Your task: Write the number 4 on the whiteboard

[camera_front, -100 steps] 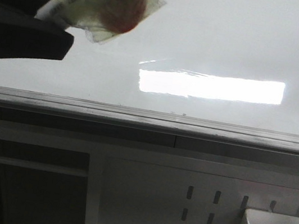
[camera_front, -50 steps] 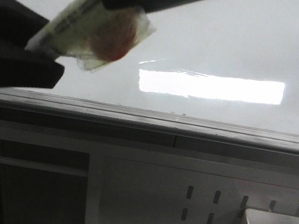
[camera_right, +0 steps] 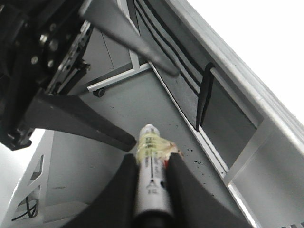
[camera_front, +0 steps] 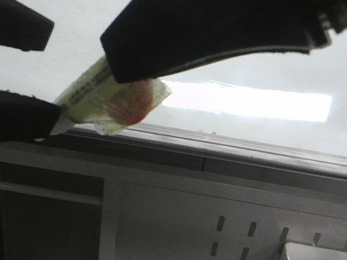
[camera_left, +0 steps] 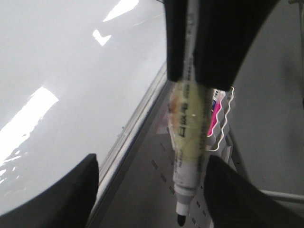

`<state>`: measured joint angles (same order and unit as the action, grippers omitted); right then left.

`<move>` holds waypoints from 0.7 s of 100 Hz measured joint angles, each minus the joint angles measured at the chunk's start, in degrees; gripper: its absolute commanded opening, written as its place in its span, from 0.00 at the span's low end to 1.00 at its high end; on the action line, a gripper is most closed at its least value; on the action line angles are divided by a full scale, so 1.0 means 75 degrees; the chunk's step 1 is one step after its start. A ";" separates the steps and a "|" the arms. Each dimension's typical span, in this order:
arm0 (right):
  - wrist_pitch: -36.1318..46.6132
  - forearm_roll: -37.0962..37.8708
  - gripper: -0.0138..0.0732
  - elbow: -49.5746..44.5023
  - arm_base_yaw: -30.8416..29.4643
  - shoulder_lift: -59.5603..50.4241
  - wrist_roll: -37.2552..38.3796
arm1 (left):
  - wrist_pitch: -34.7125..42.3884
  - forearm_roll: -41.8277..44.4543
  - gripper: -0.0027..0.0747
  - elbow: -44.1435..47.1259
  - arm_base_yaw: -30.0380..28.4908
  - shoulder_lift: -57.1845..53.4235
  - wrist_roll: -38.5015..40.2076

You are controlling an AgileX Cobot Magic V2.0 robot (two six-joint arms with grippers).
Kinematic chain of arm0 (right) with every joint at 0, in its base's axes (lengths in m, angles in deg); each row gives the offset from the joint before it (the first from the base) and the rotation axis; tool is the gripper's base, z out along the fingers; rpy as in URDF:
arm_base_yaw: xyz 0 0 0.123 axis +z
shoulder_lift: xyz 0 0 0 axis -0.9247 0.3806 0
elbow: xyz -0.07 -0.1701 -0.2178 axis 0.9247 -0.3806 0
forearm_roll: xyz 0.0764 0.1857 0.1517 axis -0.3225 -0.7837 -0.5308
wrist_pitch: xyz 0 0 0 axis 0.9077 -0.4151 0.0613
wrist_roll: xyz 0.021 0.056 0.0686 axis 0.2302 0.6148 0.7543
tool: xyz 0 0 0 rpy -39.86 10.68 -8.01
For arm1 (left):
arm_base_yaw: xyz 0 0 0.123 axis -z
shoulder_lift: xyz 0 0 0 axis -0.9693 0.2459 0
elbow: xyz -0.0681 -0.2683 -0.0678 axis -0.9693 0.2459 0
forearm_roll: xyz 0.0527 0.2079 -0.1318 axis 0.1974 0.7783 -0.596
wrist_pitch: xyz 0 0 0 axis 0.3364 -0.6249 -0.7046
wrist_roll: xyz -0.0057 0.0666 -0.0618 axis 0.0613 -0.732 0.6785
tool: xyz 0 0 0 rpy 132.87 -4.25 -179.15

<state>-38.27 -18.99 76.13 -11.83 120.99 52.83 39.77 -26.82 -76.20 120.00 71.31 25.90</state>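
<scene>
Looking from the front, the right gripper (camera_front: 113,74) was pinching the marker (camera_front: 109,100) low by the whiteboard (camera_front: 250,63) edge rail (camera_front: 237,147), no 4 on the board that I could see. Left gripper (camera_front: 40,76) was spread wide around the pen's tip end.

Left wrist view: left fingers (camera_left: 61,190) sat apart either side of the marker (camera_left: 187,142), tip bare.

Right wrist view: right fingers (camera_right: 121,190) were clamped on the barrel (camera_right: 152,180).

I'd say the left should draw away while the right keeps hold of the barrel, or it'd slip.
</scene>
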 measured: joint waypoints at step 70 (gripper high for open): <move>-0.0436 0.0299 0.08 0.2582 -0.2146 0.1908 -0.0013 | -0.1410 -0.2735 0.67 -0.0014 -0.3018 -0.2407 -0.0607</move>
<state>-41.54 -16.74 95.50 -27.92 135.30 52.73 29.19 -47.34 -76.31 97.37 53.25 21.35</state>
